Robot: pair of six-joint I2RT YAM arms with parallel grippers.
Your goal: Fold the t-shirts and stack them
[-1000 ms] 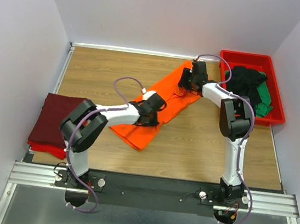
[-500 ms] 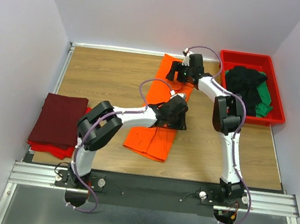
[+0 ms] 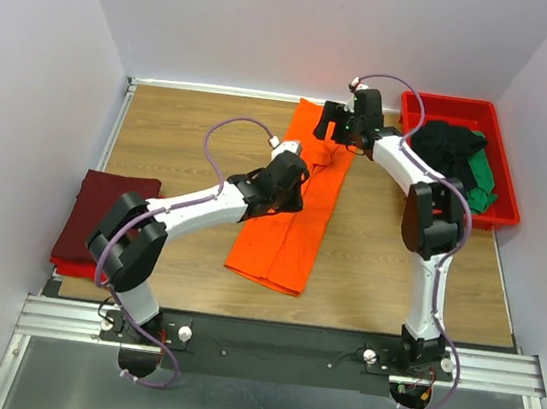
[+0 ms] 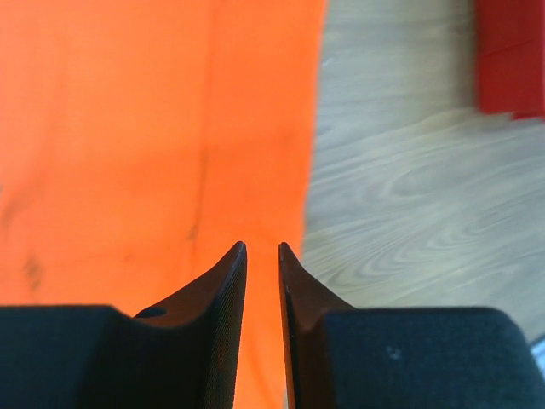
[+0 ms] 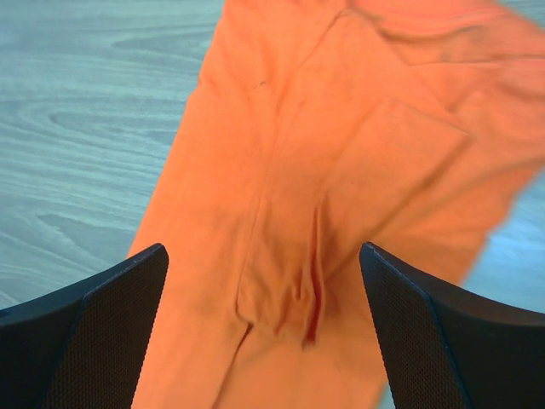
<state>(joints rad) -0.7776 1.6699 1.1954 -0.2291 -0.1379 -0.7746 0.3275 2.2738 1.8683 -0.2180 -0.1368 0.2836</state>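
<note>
The bright orange t-shirt (image 3: 290, 232) lies flat in a long folded strip down the table's middle, and it fills the left wrist view (image 4: 128, 128) and the right wrist view (image 5: 341, 111). My left gripper (image 3: 291, 197) hovers over the strip's left middle. In its own view (image 4: 262, 247) the jaws stand nearly together with only a thin slit, and nothing shows held between them. My right gripper (image 3: 329, 131) is wide open over the shirt's far end, and nothing is between its fingers (image 5: 264, 256). A maroon shirt (image 3: 107, 208) lies folded on a red one (image 3: 78, 270) at the left.
The rigid red tray (image 3: 448, 103) stands at the back right, holding a black shirt (image 3: 447, 147) and a green shirt (image 3: 480, 179). Its corner shows in the left wrist view (image 4: 511, 51). White walls close in the table on three sides.
The orange shirt swung from a diagonal to a straight strip running front to back. My left gripper then drew back to the left across it, and my right gripper opened over its far end.
</note>
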